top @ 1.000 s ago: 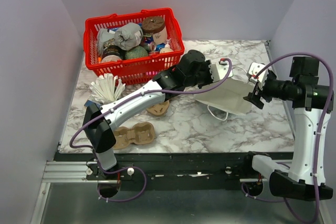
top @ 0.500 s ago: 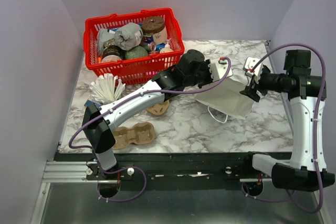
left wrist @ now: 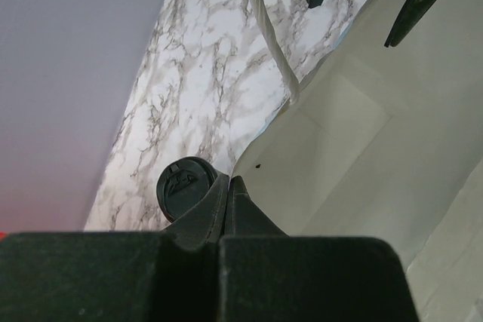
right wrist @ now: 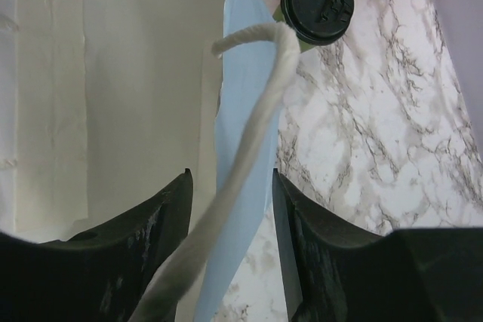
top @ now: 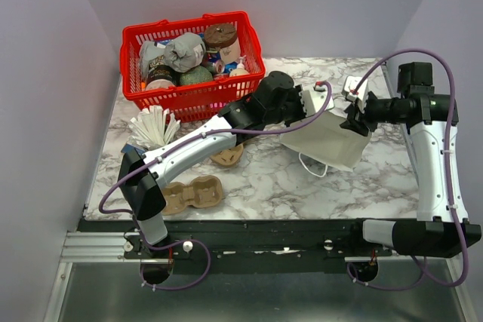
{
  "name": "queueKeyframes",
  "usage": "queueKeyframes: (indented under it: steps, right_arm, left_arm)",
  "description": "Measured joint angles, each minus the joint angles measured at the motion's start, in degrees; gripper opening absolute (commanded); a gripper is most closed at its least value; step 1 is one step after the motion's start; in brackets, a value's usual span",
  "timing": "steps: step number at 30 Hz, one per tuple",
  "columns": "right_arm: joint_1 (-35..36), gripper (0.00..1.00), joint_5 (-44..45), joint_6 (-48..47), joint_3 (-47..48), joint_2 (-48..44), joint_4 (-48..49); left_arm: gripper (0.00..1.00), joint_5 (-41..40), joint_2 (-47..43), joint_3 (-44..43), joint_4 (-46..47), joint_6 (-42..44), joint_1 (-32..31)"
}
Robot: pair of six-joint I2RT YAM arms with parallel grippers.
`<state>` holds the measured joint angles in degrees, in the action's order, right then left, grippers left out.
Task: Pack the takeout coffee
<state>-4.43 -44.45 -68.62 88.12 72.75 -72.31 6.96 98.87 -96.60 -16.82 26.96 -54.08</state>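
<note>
White paper bag (top: pixel 326 141) is sitting tilted at centre right of the overhead frame on the marble desk (top: pixel 256 179); left end effector (top: pixel 312 103) is reaching in from the lower left to the bag's upper left corner, jaws pressed together and apparently pinching the bag's edge there, as the left wrist view shows low in the frame; right end effector (top: pixel 353 120) is coming in from the right at the bag's upper right edge, jaws partway apart and straddling the bag wall and its white cord handle (right wrist: pixel 241 133) without clamping either; takeout coffee (right wrist: pixel 317 5) is sitting on the desk outside the bag, at the top right of the right wrist frame just past the rim, black lid facing the camera and a sliver of green below it; red basket (top: pixel 189 99) of mixed items is sitting upper left; white stirrers (top: pixel 151 126) are fanning out at left; brown cardboard cup carrier (top: pixel 192 192) is lying lower left.
</note>
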Motion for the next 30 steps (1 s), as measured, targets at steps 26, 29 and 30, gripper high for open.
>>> queueKeyframes:
  steps: [26,29,30]
  right_arm:
    - [0.0,0.01,1.6,1.8,2.8,2.8,-1.4]
    - [0.0,0.01,1.7,3.3,2.7,2.4,-1.1]
    - [0.0,0.01,1.7,3.8,2.7,2.2,-0.9]
  left_arm:
    - [0.70,-2.2,-0.1,0.0,-0.1,-0.8,1.4]
    - [0.80,-1.7,-1.7,0.0,-2.4,-1.2,2.3]
    - [0.83,-1.2,-3.0,0.4,-3.5,-1.4,2.9]
